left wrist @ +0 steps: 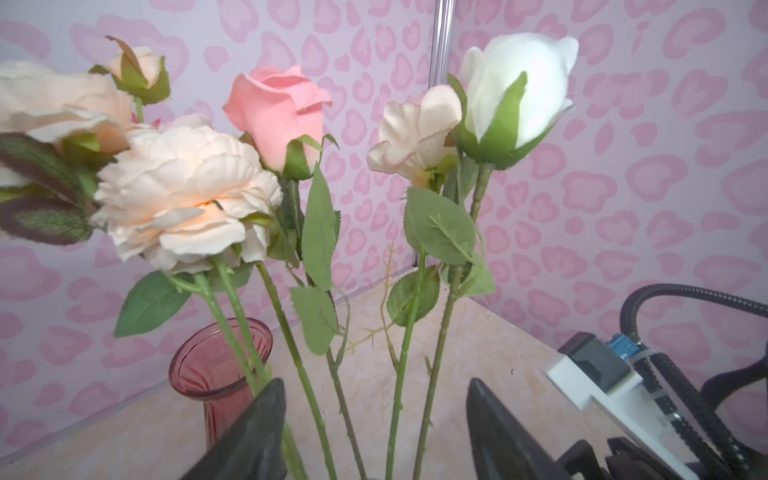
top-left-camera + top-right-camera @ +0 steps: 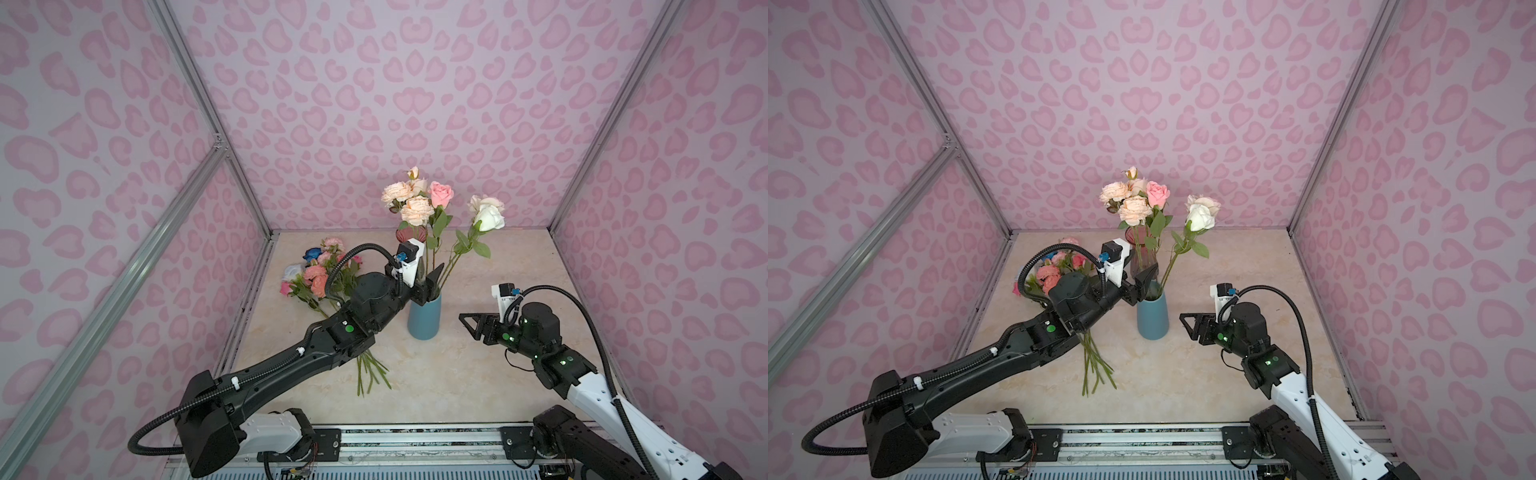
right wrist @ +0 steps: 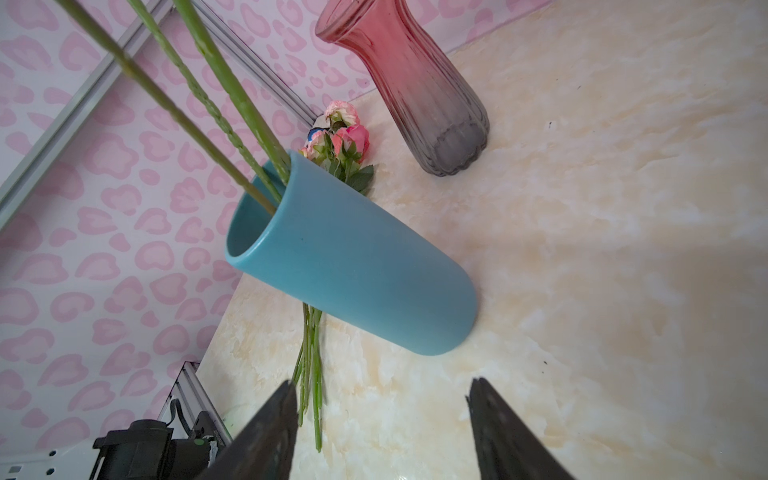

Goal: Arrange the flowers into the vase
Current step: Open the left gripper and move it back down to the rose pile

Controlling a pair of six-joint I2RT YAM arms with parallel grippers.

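Note:
A blue vase [image 2: 424,318] [image 3: 353,257] stands mid-table and holds several flowers: peach ruffled blooms [image 2: 417,210] [image 1: 183,195], a pink rose [image 1: 278,112] and a white rose [image 2: 489,218] [image 1: 519,87]. My left gripper [image 2: 432,282] [image 1: 376,386] hovers open at the vase's mouth. Green stems [image 1: 399,374] rise between its spread jaws, ungripped. A loose bunch of flowers [image 2: 318,276] [image 3: 345,141] lies on the table to the left, partly under the left arm. My right gripper [image 2: 467,326] [image 3: 382,384] is open and empty, just right of the vase.
A red glass vase [image 2: 1142,249] [image 3: 415,83] stands behind the blue one, partly hidden by the left wrist. The loose bunch's stem ends [image 2: 370,374] fan toward the front. Pink patterned walls enclose the marble tabletop [image 2: 498,374]. A metal rail [image 2: 415,436] runs along the front edge.

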